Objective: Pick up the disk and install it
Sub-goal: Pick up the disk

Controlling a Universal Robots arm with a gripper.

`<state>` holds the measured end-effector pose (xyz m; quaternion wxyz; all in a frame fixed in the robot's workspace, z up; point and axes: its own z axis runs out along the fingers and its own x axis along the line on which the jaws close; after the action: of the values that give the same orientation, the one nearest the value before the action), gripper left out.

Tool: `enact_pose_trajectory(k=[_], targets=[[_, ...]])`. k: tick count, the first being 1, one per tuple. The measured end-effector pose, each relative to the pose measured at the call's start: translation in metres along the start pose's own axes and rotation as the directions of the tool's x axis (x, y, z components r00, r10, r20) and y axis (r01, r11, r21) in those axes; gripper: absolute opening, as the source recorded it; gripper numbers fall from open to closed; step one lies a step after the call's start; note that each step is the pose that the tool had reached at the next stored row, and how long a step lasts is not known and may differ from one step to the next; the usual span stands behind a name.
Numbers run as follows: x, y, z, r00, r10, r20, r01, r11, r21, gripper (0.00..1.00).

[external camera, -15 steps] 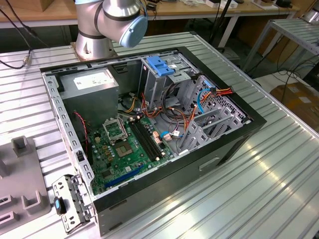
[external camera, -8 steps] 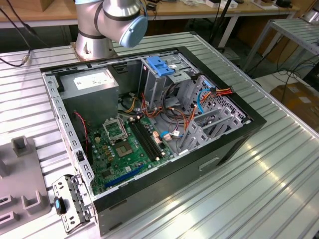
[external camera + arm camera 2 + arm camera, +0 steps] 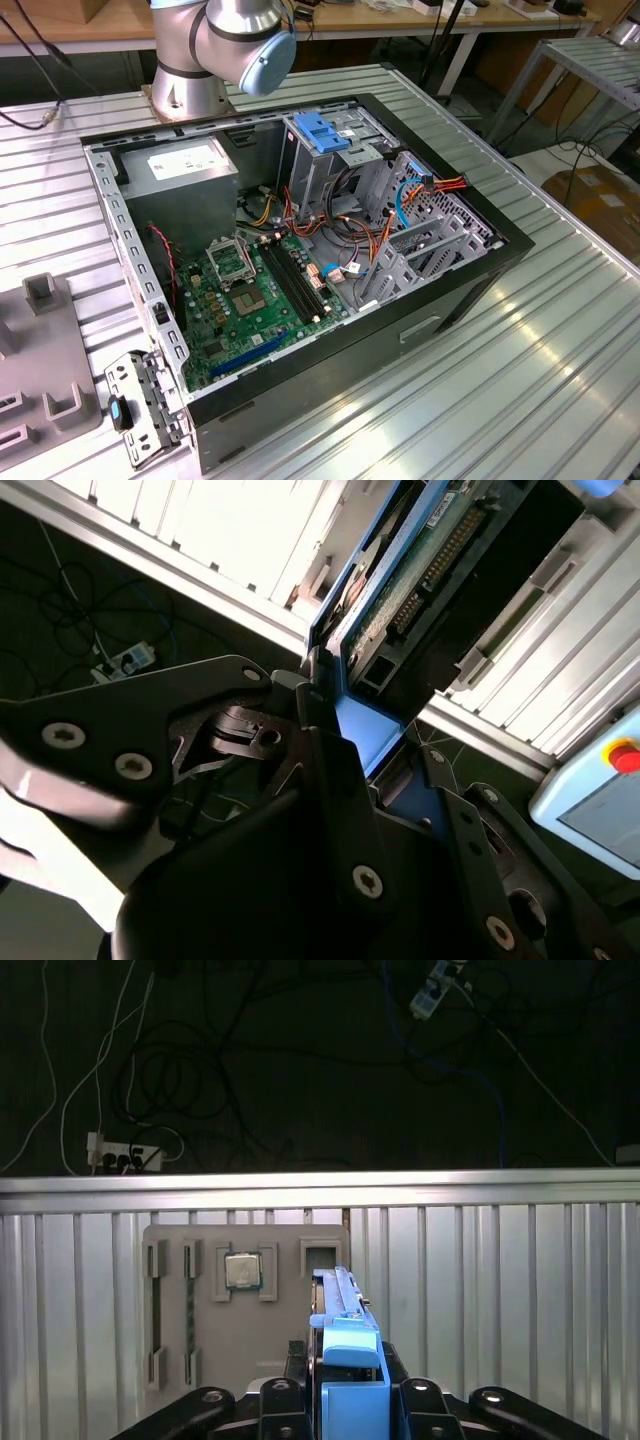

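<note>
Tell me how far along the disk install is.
Grasp looks done: the gripper is shut on the disk, held on edge and seen against the grey fixture tray in the first wrist view. Left: the install itself; the disk is not yet in the open computer case.

The exterior view is bright. Light from above makes white shiny patches on the metal table point(image 3: 560, 330), and soft shadows lie inside the computer case point(image 3: 150, 260). In both wrist views the floor point(image 3: 300, 1060) is very dark and the table glares white. In the second wrist view the gripper point(image 3: 350, 720) looks nearly black beside the bright blue disk point(image 3: 400, 570).
</note>
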<state>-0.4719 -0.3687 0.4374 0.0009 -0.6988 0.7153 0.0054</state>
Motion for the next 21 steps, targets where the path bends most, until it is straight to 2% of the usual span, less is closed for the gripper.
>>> enact_pose_trajectory(k=[15, 21], targets=[[-0.0002, 0.0002, -0.0251, 1.0000, 0.000, 0.0001, 0.000, 1.0000, -0.0002, 0.37], [-0.0003, 0.0002, -0.0372, 1.0000, 0.000, 0.0003, 0.000, 1.0000, -0.0003, 0.37]])
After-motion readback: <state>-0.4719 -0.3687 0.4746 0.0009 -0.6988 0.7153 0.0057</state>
